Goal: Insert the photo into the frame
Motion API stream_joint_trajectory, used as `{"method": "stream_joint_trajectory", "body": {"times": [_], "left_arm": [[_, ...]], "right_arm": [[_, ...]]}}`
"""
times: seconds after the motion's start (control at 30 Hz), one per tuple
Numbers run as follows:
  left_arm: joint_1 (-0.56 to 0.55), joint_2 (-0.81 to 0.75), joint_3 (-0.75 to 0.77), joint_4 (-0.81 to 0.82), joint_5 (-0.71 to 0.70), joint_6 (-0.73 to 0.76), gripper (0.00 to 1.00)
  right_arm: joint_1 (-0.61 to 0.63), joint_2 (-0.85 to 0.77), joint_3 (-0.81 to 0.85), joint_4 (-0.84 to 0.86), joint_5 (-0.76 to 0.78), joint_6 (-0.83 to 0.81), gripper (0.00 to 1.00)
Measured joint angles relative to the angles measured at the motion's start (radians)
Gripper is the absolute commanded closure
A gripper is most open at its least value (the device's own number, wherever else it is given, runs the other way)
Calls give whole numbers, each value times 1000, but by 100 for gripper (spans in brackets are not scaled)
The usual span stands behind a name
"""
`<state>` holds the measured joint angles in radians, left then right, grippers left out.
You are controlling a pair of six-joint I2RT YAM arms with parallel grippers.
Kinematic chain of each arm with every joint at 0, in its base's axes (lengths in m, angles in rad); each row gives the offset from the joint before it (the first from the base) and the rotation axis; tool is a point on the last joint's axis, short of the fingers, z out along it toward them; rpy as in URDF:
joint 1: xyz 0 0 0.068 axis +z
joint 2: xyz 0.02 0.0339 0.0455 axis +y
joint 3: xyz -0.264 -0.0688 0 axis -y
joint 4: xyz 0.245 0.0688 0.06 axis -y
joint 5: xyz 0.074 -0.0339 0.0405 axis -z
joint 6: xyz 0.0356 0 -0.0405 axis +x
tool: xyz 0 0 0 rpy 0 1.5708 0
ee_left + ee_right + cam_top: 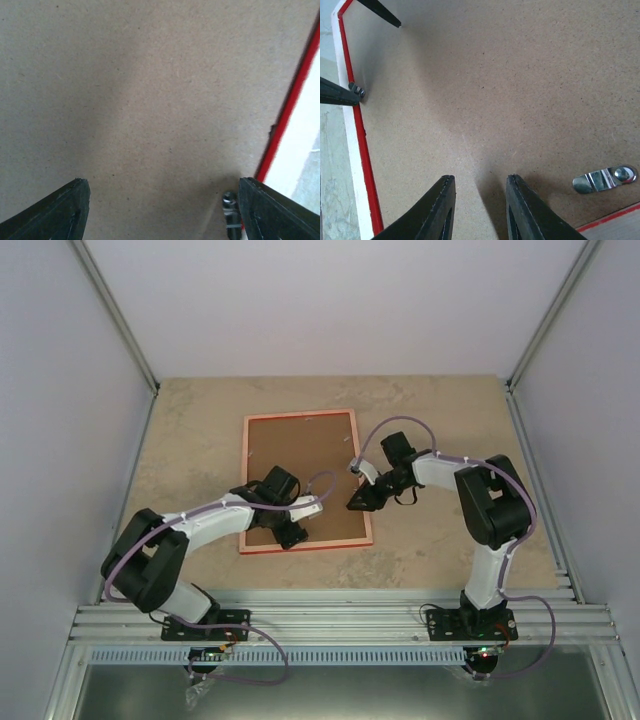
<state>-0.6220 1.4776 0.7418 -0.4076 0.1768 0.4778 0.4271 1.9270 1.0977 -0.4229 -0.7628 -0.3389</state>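
The frame (pixel 244 480) lies back up on the table, its paler orange-pink rim showing. The brown backing board (pixel 300 452) fills it. The photo is out of view. My left gripper (pixel 290 536) is open and low over the board near the frame's near edge. In the left wrist view, the left gripper (pixel 162 200) has its fingers wide apart, with a metal clip (pixel 229 207) beside the right finger and the red frame edge (pixel 290 110) to the right. My right gripper (pixel 358 500) is partly closed and empty over the board's right side, as the right wrist view (pixel 479 182) also shows.
A metal turn clip (pixel 605 180) lies on the board near the frame's red edge (pixel 362 145). The left gripper's fingertips (pixel 337 95) show at the top left of the right wrist view. Beige tabletop (pixel 200 420) surrounds the frame, with white walls on three sides.
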Motion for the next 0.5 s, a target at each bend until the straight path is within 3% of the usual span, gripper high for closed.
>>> {"method": "stream_joint_trajectory", "body": {"times": [0.5], "left_arm": [[-21,57,80,-94,-66,230,17]], "right_arm": [[-27,-17,-23,0,0,-45,73]]}}
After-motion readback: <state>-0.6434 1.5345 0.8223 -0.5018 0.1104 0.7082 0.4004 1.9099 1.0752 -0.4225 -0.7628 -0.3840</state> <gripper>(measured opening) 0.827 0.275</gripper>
